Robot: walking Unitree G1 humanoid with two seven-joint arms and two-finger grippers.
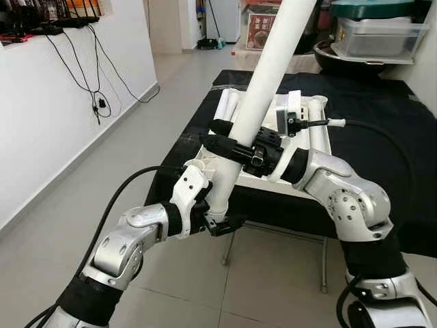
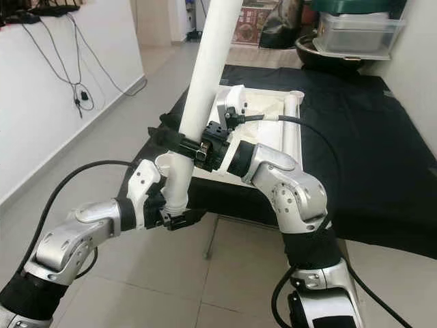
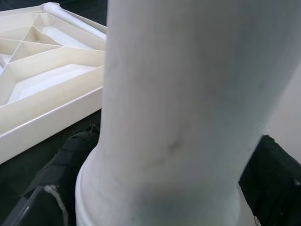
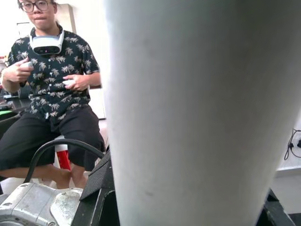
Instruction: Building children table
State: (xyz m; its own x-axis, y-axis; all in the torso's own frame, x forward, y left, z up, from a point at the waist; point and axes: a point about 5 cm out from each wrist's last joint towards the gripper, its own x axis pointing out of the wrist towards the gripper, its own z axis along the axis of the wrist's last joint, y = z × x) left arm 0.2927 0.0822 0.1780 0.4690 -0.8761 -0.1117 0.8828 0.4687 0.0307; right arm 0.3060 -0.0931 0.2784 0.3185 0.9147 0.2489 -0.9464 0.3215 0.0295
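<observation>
Jaws of the left gripper (image 1: 217,220) and right gripper (image 1: 229,140) clamp the tilted white table leg (image 1: 263,85), left lowest.

Long white table leg (image 1: 263,89) tilted above upturned white tabletop (image 1: 311,147) on black cloth.

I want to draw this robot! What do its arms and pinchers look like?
Both arms are shiny silver with rounded joints and black bands between the parts. The left gripper sits on a white wrist piece and has black fingers. The right gripper has long black fingers too, plus a white camera block above it. A thick black cable loops along each arm.
</observation>
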